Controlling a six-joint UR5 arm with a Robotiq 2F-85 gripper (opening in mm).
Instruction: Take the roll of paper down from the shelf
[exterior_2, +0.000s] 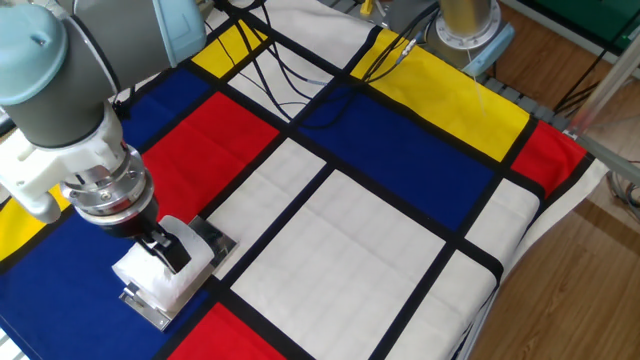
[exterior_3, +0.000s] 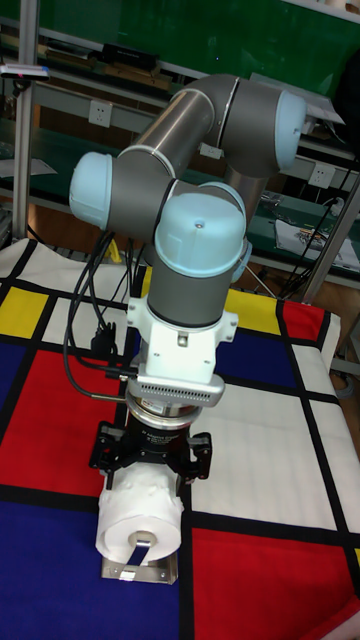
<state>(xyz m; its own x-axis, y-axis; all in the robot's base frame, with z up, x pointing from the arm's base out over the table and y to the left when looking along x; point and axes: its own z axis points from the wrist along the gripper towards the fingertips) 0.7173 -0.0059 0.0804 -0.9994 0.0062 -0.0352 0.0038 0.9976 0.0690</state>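
The roll of paper (exterior_2: 160, 278) is white and bumpy and lies on its side on the shelf (exterior_2: 147, 307), a low shiny metal stand at the near left of the cloth. In the tall fixed view the roll of paper (exterior_3: 140, 515) shows its hollow core and rests on the shelf (exterior_3: 140, 573). My gripper (exterior_2: 166, 250) points down onto the roll's top. One black finger lies across the roll and the other is hidden behind it. Seen from the tall fixed view, the gripper (exterior_3: 152, 468) has its jaws spread about as wide as the roll, and I read it as open.
A checked cloth of red, blue, yellow and white panels (exterior_2: 350, 220) covers the table. Black cables (exterior_2: 290, 75) trail across its far side. A metal post base (exterior_2: 462, 25) stands at the back right. The table's right edge drops to a wooden floor (exterior_2: 590, 280).
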